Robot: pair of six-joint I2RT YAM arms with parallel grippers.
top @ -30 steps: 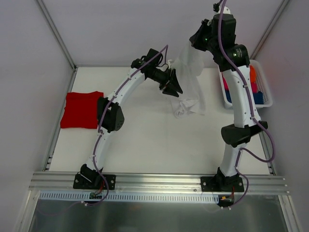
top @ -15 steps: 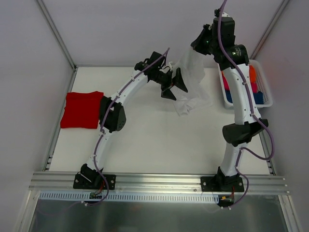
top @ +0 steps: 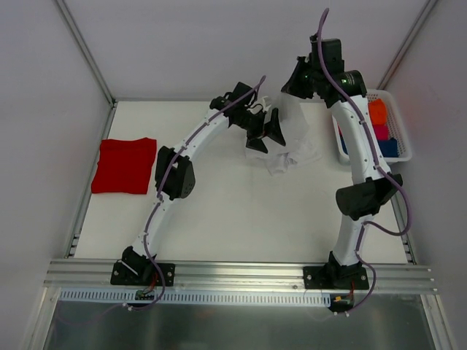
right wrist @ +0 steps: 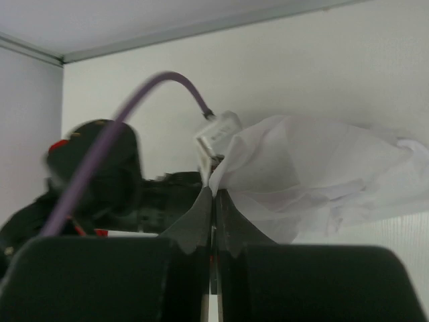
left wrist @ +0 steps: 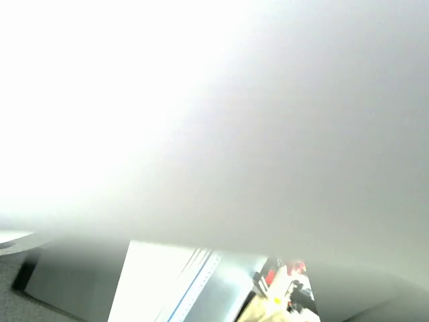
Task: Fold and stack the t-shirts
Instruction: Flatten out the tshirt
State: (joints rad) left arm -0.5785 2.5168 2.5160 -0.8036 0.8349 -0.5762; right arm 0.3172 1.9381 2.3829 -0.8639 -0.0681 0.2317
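The white t-shirt (top: 293, 143) hangs bunched from my right gripper (top: 294, 89) at the back of the table, its lower part crumpled on the surface. In the right wrist view that gripper (right wrist: 214, 192) is shut on an edge of the white cloth (right wrist: 315, 168). My left gripper (top: 265, 134) stands open right beside the shirt's left side, holding nothing. The left wrist view is almost wholly filled by blurred white cloth (left wrist: 201, 121), and its fingers do not show. The red t-shirt (top: 124, 165) lies folded flat at the far left.
A white basket (top: 400, 149) with orange, pink and blue cloth stands at the back right, beside the right arm. A metal rail (top: 241, 273) runs along the near edge by both arm bases. Walls close in the back and sides.
My left gripper opened and let go of the white t-shirt, moving slightly down. The right gripper came down with the shirt, so more cloth rests on the table.
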